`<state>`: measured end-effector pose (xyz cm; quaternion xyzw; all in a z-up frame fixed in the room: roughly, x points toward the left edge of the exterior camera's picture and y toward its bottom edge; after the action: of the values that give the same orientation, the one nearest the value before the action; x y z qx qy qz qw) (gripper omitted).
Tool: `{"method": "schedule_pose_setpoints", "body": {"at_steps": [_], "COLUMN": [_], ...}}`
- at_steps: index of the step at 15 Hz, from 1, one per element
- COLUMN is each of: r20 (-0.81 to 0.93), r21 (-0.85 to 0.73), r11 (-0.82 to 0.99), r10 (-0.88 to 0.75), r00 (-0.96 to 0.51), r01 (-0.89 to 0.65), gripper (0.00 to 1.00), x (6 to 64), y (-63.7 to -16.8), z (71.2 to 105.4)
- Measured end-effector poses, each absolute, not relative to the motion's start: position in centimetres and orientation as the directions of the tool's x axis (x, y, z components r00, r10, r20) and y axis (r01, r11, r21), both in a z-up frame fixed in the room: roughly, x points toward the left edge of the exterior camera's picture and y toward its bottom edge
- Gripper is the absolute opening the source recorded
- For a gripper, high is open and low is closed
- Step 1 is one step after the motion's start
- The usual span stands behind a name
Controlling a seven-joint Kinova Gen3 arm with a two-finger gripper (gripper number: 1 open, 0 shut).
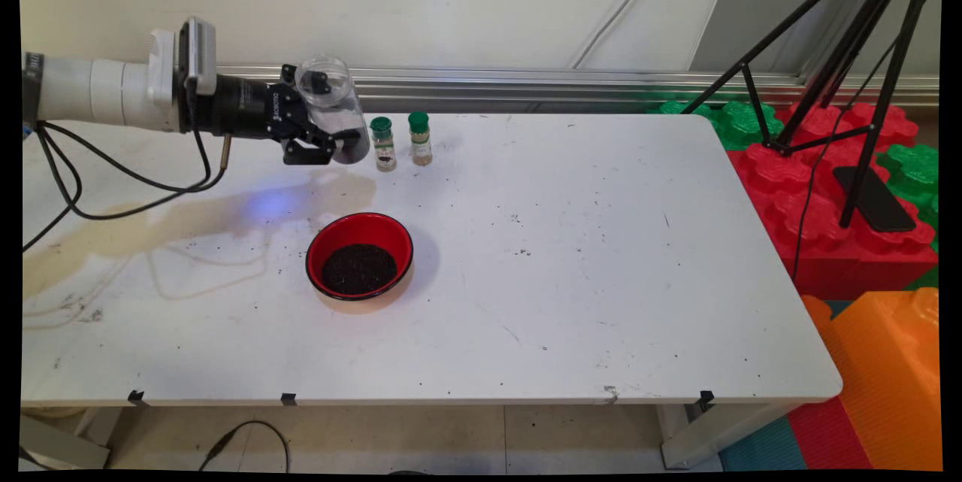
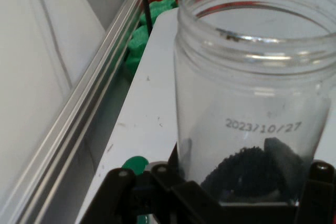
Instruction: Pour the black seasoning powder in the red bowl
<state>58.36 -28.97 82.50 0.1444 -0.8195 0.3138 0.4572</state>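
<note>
My gripper (image 1: 331, 121) is shut on a clear glass jar (image 1: 331, 102), held above the table's back left part. In the hand view the jar (image 2: 252, 93) fills the right side, open-mouthed and see-through, with the date 2023/10/27 printed on its wall; my gripper (image 2: 236, 182) clamps it from both sides. Just right of the jar stand two small spice bottles with green caps, one dark (image 1: 384, 143) and one tan (image 1: 420, 138). A red bowl (image 1: 359, 255) holding dark grains sits on the table below and in front of the jar.
The arm's brownish shadow falls over the white table's (image 1: 601, 279) left part. Black cables (image 1: 113, 181) hang from the arm. A black tripod (image 1: 849, 53) stands on red and green foam blocks (image 1: 827, 189) at the right. A metal rail (image 1: 526, 83) runs along the wall.
</note>
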Motion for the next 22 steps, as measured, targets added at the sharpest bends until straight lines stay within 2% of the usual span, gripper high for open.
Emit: {"method": "schedule_pose_setpoints", "body": {"at_steps": [4,11,22], "r20": [0.885,0.908,0.913], "r21": [-0.265,-0.156,-0.126], "r11": [0.75,0.732,0.714], "r10": [-0.061,-0.158,-0.188], "r00": [-0.462,-0.388,-0.361], "r01": [-0.606,-0.663,-0.688], "gripper": [0.0,0.0,0.0], "x": [59.0,60.0,62.6], "y": [-29.0,-28.9,-28.9], "z": [83.2,82.7,80.4]}}
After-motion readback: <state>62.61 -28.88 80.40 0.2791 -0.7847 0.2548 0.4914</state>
